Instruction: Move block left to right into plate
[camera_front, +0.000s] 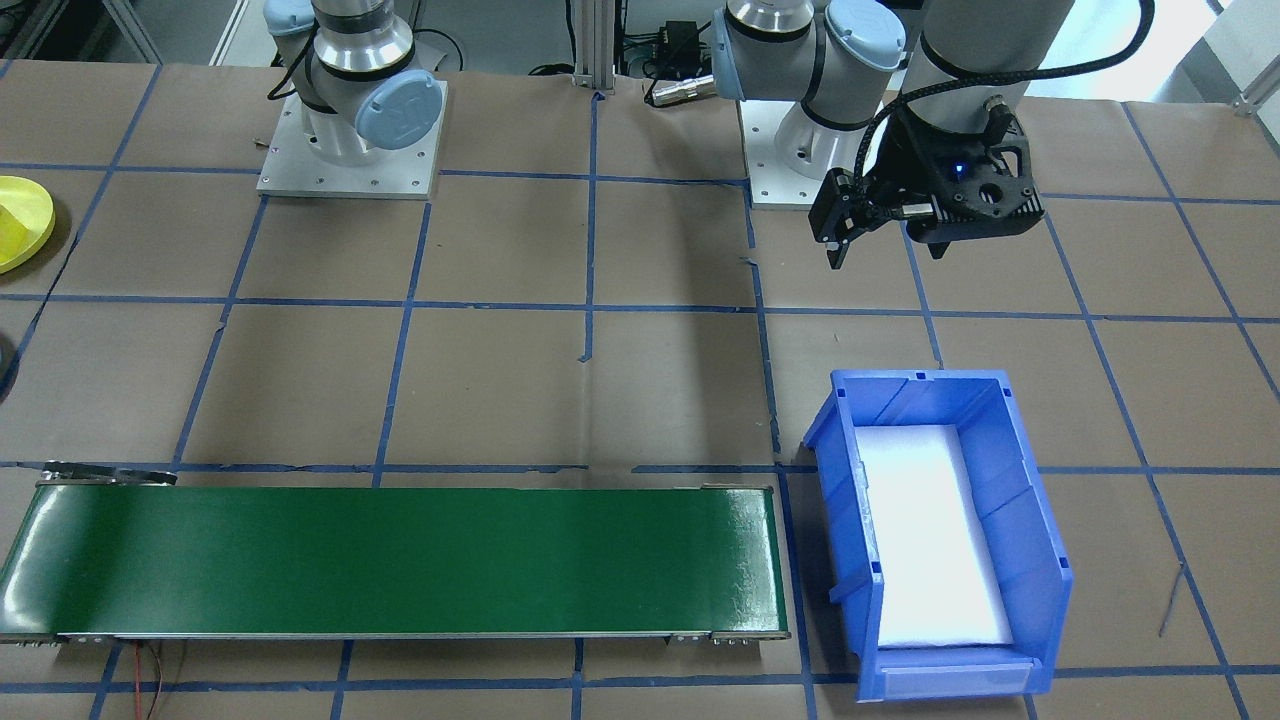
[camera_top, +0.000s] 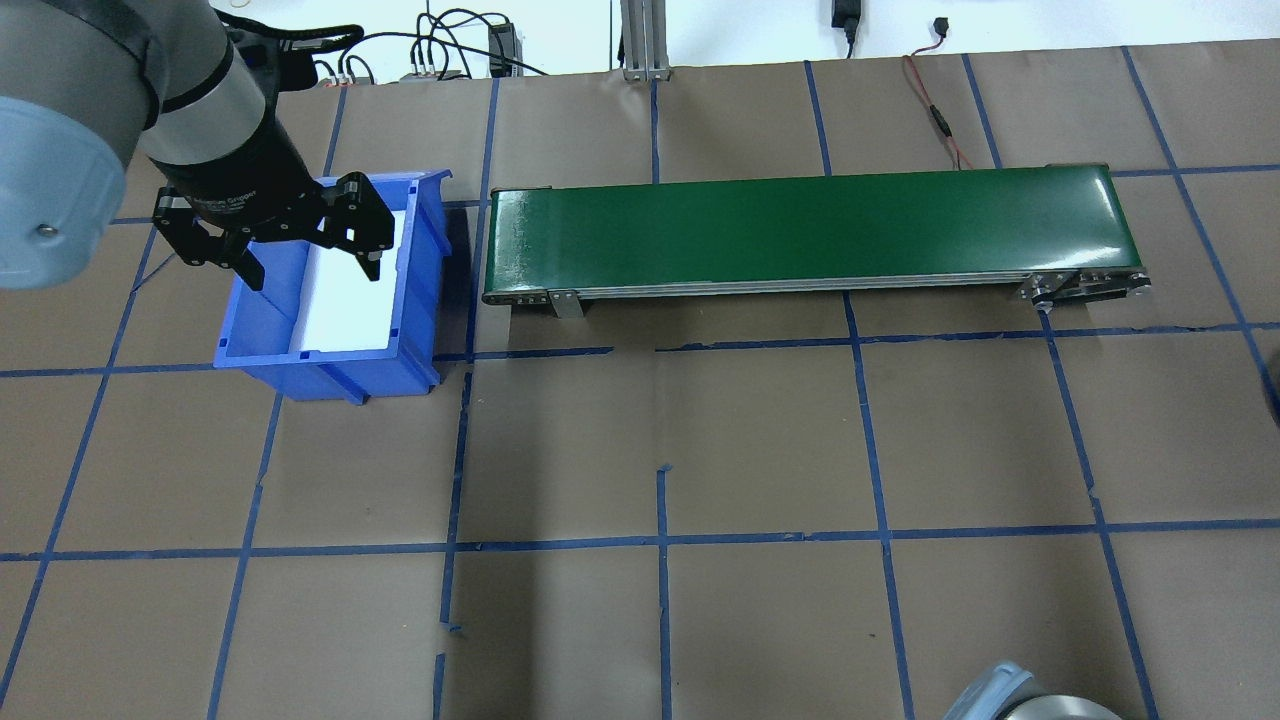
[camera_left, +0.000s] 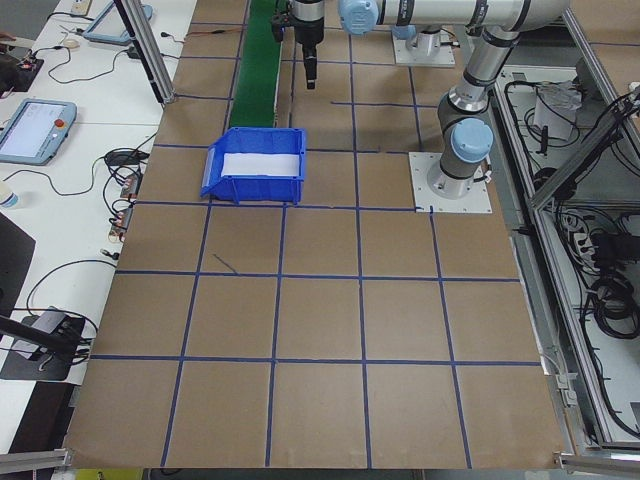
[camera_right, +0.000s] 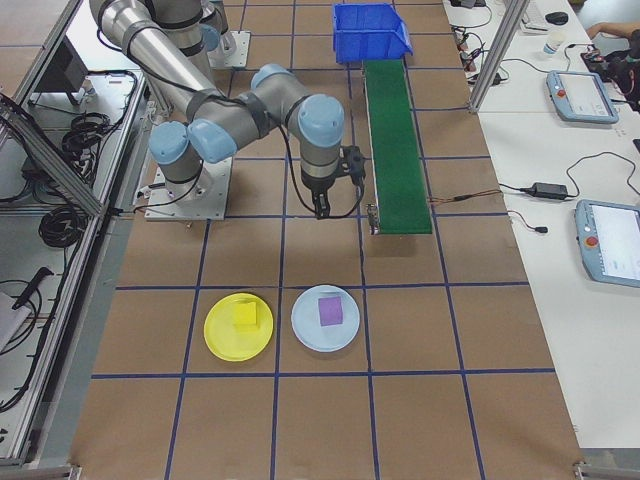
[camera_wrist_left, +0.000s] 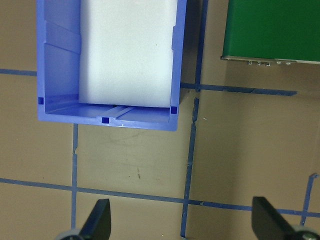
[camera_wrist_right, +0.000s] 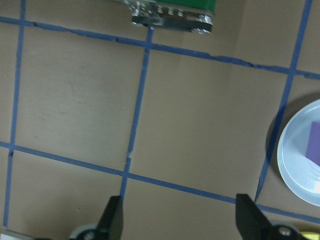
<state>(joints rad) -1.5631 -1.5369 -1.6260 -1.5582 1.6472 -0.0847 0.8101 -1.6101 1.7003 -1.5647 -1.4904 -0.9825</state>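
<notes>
Left gripper (camera_top: 305, 250) spread wide above table beside bin.

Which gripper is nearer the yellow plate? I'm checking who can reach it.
Right. The right gripper hangs over the table by the near end of the green belt, not far from the yellow plate. The left gripper hovers by the blue bin at the belt's far end.

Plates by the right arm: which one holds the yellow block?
The yellow plate, the one nearer the robot's base, holds the yellow block. The pale blue plate beside it holds a purple block.
</notes>
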